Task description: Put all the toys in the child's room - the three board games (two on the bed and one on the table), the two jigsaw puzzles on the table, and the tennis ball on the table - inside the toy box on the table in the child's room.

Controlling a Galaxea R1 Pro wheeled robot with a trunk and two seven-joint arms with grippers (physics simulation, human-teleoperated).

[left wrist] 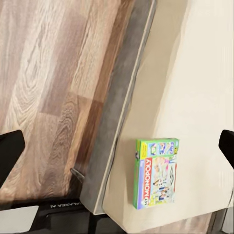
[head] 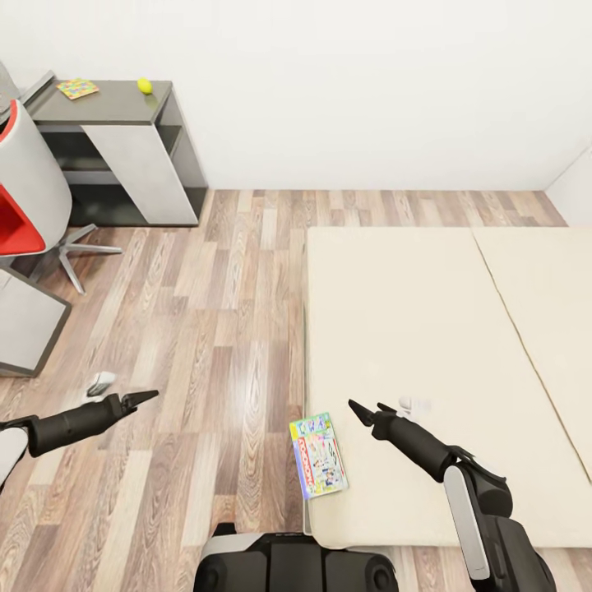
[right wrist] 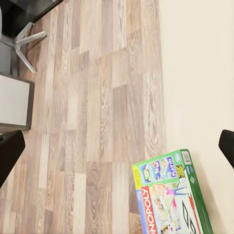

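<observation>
- My right pincer (head: 368, 409) hung over the bed (head: 427, 329), released and empty, its fingers spread wide at the edges of the right wrist view.
- My left pincer (head: 136, 400) hovered above the wooden floor (head: 205, 345), well apart from any toy; both its fingers sat at the far edges of the left wrist view, so I took it for released and empty too.
- The Monopoly box (head: 318, 455) lay flat on the bed at its near corner, close to the mattress edge beside the floor, between my two arms and nearer the right one.
- Far off by the wall, the bench (head: 115, 103) carried a jigsaw puzzle (head: 77, 88) and the tennis ball (head: 145, 85), well apart from each other.
- I judged the step in hand to be fetching this board game from the bed; nothing was gripped yet.
- The next move called for bringing the right pincer back and down over the box, straddling a short edge, then clenching.
- Since the box lay flat on a soft mattress, I expected I would need to catch its overhanging edge or slide it toward the floor side.
</observation>
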